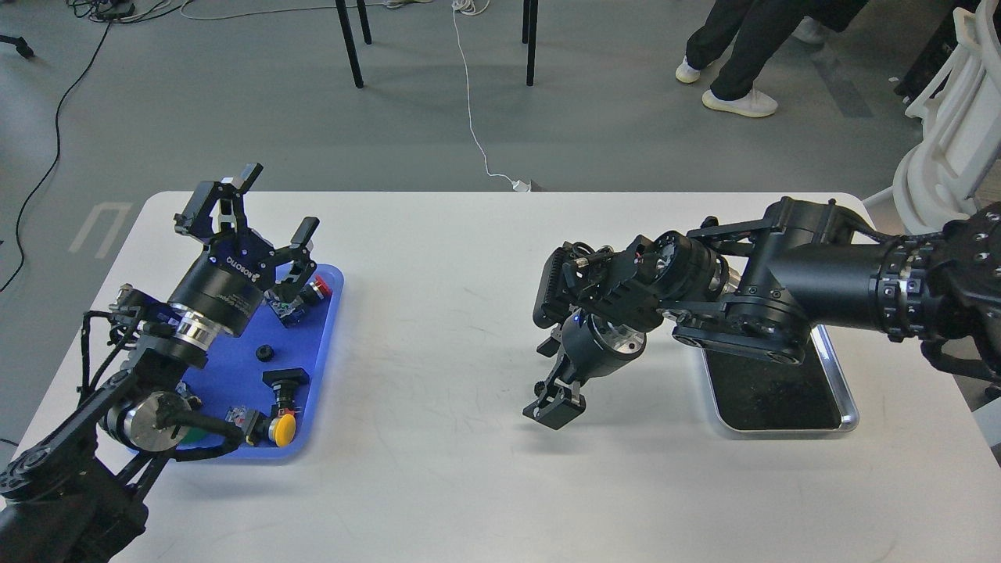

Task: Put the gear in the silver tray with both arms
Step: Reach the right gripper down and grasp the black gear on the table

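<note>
Since the gear is tiny, handling: it looks hard, stiff and light, likely to skid or roll on the smooth desk point(438, 485); I judge the best hold is across its toothed rim, squarely, with both fingers.

Right pincer point(551, 410): pointed down at the desk centre, fingers seen end-on and dark, so I cannot tell how far apart they stand or whether they grip anything.

Gear point(539, 388): a small black speck on the desk, just beside the right pincer, partly hidden by it; contact unclear.

Silver tray point(848, 407): to the right, partly under the right arm, its visible bottom bare.

Left pincer point(270, 207): fingers spread wide, holding nothing, raised over the far end of the blue tray point(324, 367).
</note>
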Robot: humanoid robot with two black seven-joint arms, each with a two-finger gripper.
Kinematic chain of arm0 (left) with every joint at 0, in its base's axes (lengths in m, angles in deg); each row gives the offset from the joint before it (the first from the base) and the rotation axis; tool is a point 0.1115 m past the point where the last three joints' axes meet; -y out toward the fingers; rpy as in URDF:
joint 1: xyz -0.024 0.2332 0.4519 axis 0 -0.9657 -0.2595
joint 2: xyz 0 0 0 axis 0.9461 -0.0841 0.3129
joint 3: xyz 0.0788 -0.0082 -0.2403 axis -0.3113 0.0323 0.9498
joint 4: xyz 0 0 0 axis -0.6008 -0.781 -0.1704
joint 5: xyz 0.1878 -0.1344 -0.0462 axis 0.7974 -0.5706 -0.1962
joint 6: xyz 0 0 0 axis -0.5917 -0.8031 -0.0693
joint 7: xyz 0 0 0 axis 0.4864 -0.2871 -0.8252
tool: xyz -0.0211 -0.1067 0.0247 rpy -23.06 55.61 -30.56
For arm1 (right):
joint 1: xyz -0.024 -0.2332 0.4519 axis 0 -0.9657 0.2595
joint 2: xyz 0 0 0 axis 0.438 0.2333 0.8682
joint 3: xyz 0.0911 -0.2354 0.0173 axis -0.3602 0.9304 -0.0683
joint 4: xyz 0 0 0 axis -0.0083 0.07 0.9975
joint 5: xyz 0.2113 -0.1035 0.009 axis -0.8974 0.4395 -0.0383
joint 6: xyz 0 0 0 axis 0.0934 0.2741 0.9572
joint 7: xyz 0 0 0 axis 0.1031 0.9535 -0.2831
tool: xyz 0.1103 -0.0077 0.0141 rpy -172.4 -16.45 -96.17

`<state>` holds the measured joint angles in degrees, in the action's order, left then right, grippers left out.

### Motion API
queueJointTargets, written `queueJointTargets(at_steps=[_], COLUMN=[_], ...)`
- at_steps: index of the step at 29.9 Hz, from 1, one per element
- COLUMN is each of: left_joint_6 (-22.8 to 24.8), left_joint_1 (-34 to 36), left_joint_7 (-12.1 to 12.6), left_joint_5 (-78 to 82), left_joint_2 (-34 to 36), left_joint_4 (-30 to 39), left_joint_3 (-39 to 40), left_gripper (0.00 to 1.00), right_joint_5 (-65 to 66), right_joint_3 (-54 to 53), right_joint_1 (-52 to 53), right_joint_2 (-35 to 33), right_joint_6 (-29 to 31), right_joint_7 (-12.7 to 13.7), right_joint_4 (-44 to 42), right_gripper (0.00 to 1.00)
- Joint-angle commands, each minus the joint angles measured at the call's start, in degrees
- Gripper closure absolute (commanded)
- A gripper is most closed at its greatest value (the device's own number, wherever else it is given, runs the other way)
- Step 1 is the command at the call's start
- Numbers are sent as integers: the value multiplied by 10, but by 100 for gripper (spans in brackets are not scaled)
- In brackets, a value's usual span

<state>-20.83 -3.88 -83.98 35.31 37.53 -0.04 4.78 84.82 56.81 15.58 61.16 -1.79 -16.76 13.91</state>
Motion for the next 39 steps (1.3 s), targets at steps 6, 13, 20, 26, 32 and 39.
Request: queueJointTargets(at_steps=[6,13,20,26,32,39], left_joint_6=[1,1,1,0,0,2], left_joint_1=[0,0,0,0,0,0], left_joint_7=[0,0,0,0,0,0], left_joint_5=[0,0,-1,-1,-1,0], left_joint_2=[-1,-2,-1,-2,-5,-9], left_joint_4=[0,0,0,0,0,0], left_joint_3=[0,0,0,0,0,0], left_gripper=[2,2,2,2,2,2], right_joint_5=[-6,-6,-20,-20,-20,-21], right_joint_3=[27,35,34,34,35,36], right_joint_1=[-1,-5,-6,-9,-9,-12], right_joint_2=[19,18,18,18,20,27], right_joint_6=[-1,-2,-9,-12,-12,-12], right_joint_7=[0,0,0,0,0,0], right_joint_4=[-18,-26,-27,-29,-35,-45], right_gripper=[30,38,40,43,58,61])
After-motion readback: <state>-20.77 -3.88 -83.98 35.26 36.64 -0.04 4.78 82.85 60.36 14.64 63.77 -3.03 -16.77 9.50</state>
